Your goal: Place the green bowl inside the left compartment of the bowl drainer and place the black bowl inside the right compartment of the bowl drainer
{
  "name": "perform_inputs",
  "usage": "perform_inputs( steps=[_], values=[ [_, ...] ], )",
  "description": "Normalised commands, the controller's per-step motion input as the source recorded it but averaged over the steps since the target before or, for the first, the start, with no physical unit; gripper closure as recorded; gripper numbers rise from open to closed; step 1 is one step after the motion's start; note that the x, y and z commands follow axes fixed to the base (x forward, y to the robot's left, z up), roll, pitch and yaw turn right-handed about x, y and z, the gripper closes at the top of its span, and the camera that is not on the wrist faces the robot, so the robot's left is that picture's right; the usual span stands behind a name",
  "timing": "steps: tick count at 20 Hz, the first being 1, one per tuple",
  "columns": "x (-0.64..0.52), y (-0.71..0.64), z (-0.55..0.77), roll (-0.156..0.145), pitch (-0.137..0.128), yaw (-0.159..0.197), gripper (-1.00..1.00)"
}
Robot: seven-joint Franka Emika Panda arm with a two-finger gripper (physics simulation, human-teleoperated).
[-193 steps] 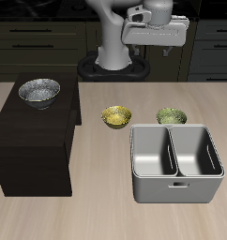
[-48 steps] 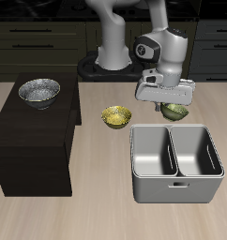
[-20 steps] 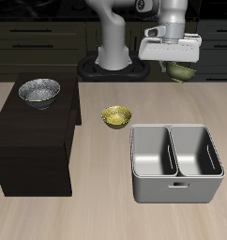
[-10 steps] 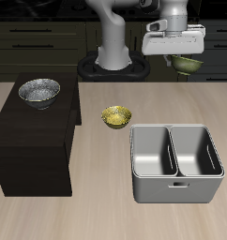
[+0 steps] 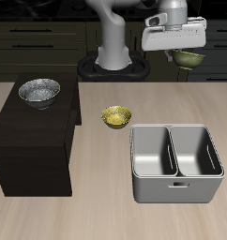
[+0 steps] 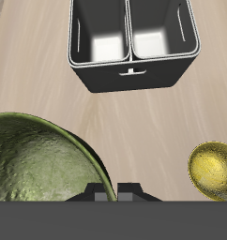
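My gripper [image 5: 179, 54] hangs high above the table, behind the bowl drainer [image 5: 176, 187], and is shut on the rim of the green bowl [image 5: 189, 59]. That olive bowl dangles tilted from the fingers. In the wrist view the green bowl [image 6: 36, 161] fills the near field beside my gripper [image 6: 114, 191], with the bowl drainer [image 6: 132, 73] far below, both of its wells empty. The black bowl [image 5: 38, 91], silvery inside, rests on top of the dark cabinet [image 5: 36, 145].
A small yellow-gold bowl [image 5: 115, 116] sits on the table between the cabinet and the drainer, and it also appears as the yellow-gold bowl [image 6: 217, 170] in the wrist view. The robot's base [image 5: 113, 58] stands at the table's back.
The gripper has closed on the green bowl, lifted it off the table and carried it high above; over the last second it rose a little further.
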Motion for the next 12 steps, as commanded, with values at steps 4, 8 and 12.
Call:
perform_inputs(
  steps=[4, 8, 12],
  values=[
    [0.16, -0.01, 0.35, -0.011, -0.011, 0.018, 1.0],
    [0.21, -0.05, 0.34, -0.025, -0.014, 0.017, 1.0],
    [0.24, -0.07, 0.27, -0.03, -0.003, 0.015, 1.0]
  ],
)
